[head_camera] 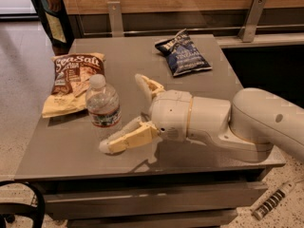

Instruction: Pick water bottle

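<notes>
The water bottle (102,107) stands upright on the grey table (61,156), left of middle. It is clear and ribbed, with a white cap and a label band round its middle. My gripper (121,112) reaches in from the right, just beside the bottle. It is open: the near finger (126,138) lies in front of the bottle's base, the far finger (145,87) sits behind and to the right of the bottle. The bottle stands at the mouth of the jaws, not gripped.
A brown and yellow Sea Salt chip bag (71,81) lies at the table's left, just behind the bottle. A dark blue chip bag (184,54) lies at the back right. A person (51,13) stands beyond the table's far left corner. A wooden wall runs behind.
</notes>
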Controlling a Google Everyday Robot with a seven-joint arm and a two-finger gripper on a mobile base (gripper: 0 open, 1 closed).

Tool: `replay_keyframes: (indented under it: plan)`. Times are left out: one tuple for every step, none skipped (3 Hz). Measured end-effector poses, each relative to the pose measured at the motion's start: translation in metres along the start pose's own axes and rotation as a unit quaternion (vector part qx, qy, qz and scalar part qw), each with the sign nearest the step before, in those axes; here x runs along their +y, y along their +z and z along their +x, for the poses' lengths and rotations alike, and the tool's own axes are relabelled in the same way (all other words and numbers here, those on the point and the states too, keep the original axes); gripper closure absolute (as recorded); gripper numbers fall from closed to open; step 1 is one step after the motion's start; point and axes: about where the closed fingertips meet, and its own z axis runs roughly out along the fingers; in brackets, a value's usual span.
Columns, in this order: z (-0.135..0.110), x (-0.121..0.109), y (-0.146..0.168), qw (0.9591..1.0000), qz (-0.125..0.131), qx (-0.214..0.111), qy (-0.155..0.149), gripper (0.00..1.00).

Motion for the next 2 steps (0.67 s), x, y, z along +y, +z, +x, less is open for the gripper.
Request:
replay_keyframes:
  plan:
    - [0.008, 0.010, 0.010, 0.9991, 0.000, -0.034, 0.024, 0.18]
    - [0.010, 0.016, 0.026, 0.9980, -0.014, -0.053, 0.031, 0.39]
